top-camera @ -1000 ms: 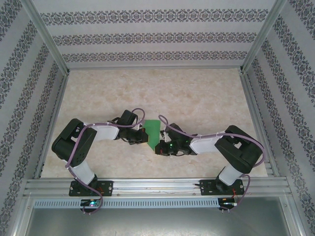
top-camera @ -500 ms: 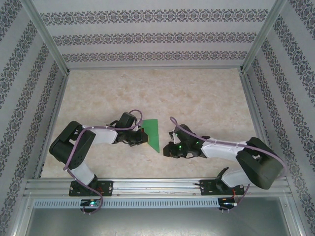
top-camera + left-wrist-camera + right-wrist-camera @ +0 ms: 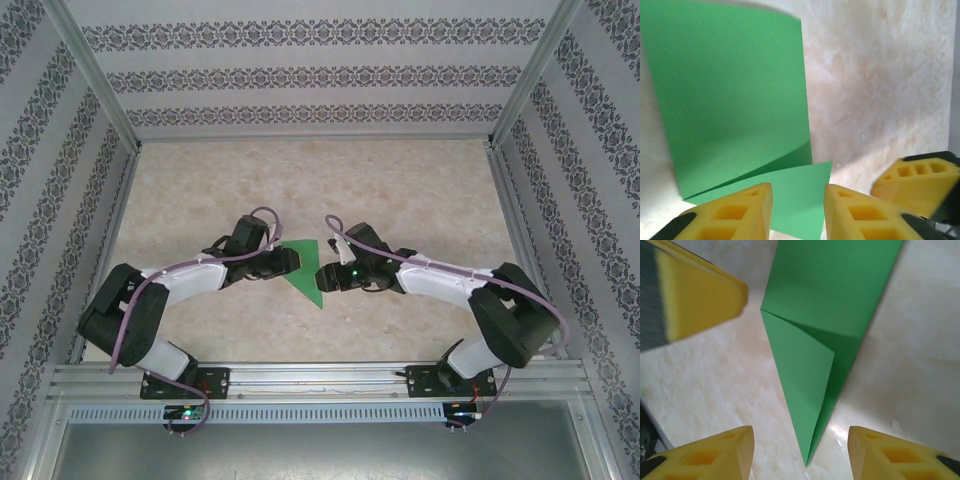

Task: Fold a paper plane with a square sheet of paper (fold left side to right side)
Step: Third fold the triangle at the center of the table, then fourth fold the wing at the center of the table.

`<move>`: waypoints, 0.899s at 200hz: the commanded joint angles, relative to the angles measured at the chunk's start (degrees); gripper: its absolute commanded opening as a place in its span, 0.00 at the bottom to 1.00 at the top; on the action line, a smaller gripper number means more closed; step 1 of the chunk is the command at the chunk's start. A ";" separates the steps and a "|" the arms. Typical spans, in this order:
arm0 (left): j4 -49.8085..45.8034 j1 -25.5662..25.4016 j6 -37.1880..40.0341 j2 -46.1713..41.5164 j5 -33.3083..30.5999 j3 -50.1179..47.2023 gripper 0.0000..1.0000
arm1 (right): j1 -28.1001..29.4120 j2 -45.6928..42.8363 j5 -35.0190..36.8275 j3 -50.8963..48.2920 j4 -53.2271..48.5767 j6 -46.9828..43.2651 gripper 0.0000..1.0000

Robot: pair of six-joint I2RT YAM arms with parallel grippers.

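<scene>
1. The left gripper [image 3: 798,195] has its yellow fingers slightly parted, with a narrow gap between them, and it grips nothing. A folded flap of the green paper sheet [image 3: 735,90] lies on the table under that gap.
2. The right gripper [image 3: 800,436] has its jaws well apart and holds nothing. The sheet's [image 3: 835,285] pointed tip lies between its fingers and touches neither.
3. From above, the two face each other across the sheet [image 3: 308,268]. The left gripper [image 3: 290,260] is at the sheet's left edge and the right gripper [image 3: 326,277] at its right edge.
4. The sheet is folded into a narrow strip with one pointed end, lying on the table [image 3: 400,190]. Its wide edge faces the back wall and its point faces the arm bases. A smaller flap is creased over the main layer near the point.
5. Aluminium rails [image 3: 320,375] edge the table at the near side and along both flanks, and patterned walls [image 3: 320,70] rise behind them.
6. Marbled tabletop stretches from the sheet's wide edge to the back wall and out to both side rails. Toward the near rail the space between the arms is bare.
</scene>
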 commanded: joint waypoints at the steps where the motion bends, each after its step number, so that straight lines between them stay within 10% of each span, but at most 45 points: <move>1: -3.91 2.73 2.82 -1.81 -2.06 0.25 0.34 | -0.24 3.59 -1.00 3.00 -0.71 -5.14 0.54; 50: -4.17 5.67 3.57 -2.46 -0.04 -1.04 0.42 | -0.28 10.49 -3.94 7.15 1.10 -5.49 0.48; 108: -0.66 8.24 2.67 0.95 5.32 -1.37 0.43 | -0.76 9.55 -4.35 5.85 2.22 -4.84 0.00; 180: 2.13 9.41 2.46 5.93 9.57 1.20 0.44 | -1.83 3.62 -4.71 0.12 6.62 -2.37 0.00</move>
